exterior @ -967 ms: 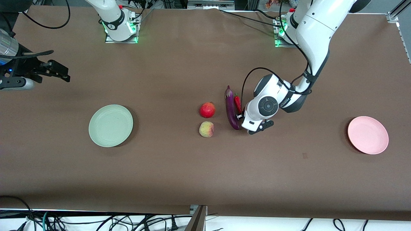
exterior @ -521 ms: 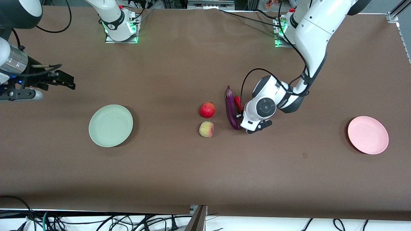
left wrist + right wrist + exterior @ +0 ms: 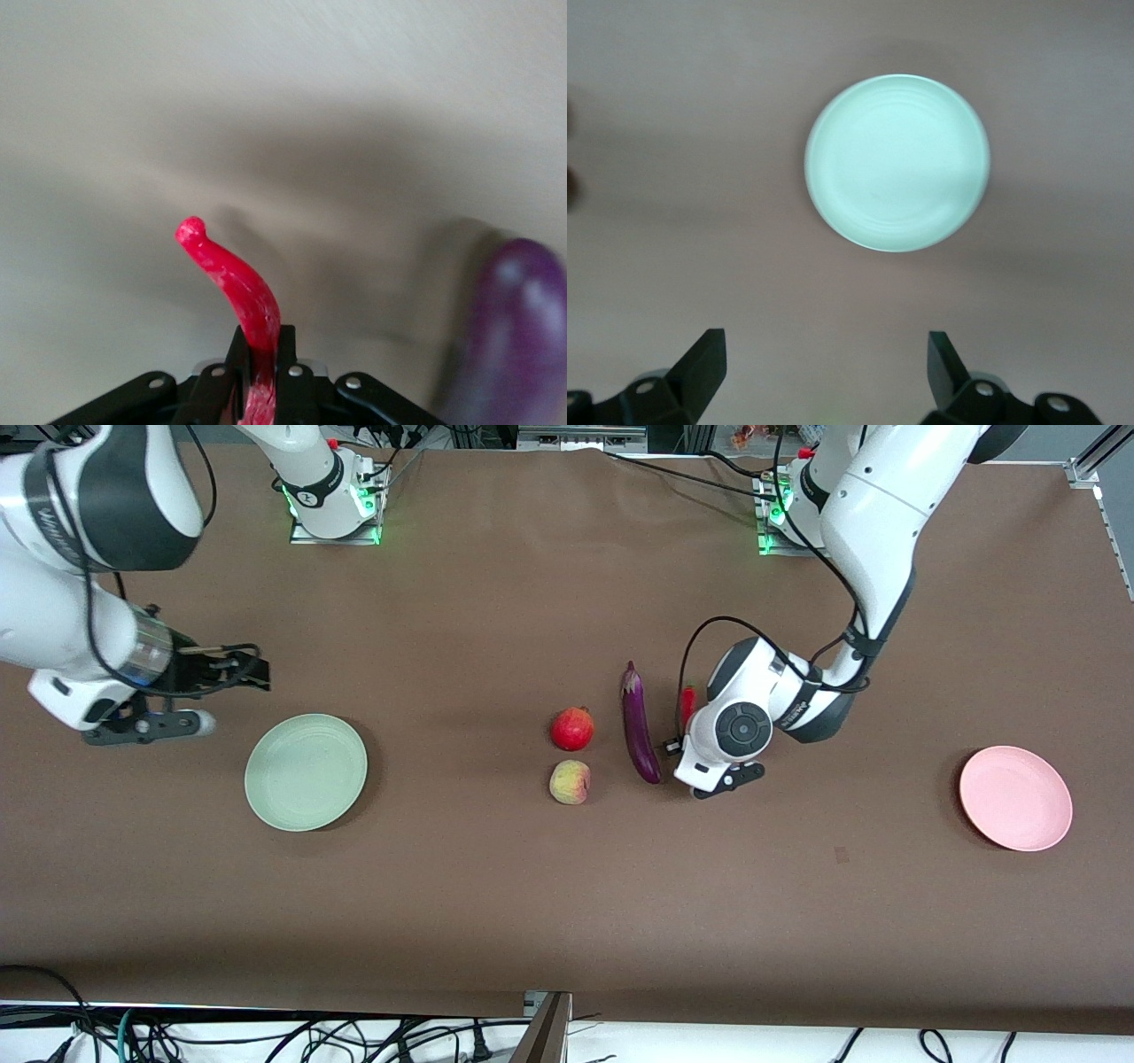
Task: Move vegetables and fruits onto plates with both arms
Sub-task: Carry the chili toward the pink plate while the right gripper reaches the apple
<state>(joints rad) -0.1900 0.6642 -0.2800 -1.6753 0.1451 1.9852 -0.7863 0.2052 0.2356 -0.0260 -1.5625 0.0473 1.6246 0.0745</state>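
My left gripper [image 3: 684, 726] is shut on the red chili pepper [image 3: 687, 696], just beside the purple eggplant [image 3: 640, 726]. In the left wrist view the chili [image 3: 235, 283] sticks out from between the shut fingers [image 3: 288, 354], with the eggplant [image 3: 514, 328] at the edge. The red pomegranate-like fruit [image 3: 572, 729] and the yellowish peach [image 3: 570, 782] lie beside the eggplant, toward the right arm's end. My right gripper [image 3: 252, 676] is open and empty over bare table by the pale green plate [image 3: 306, 771], which shows in the upper middle of the right wrist view [image 3: 897, 162]. The pale pink plate [image 3: 1015, 798] lies at the left arm's end.
Brown table [image 3: 496, 886] with wide bare room between the fruits and each plate. The arm bases [image 3: 337, 505] stand along the table edge farthest from the front camera. Cables hang below the nearest edge.
My left gripper has drawn the chili away from the eggplant, toward the left arm's end. My right arm has swung in from the table's end to beside the green plate.
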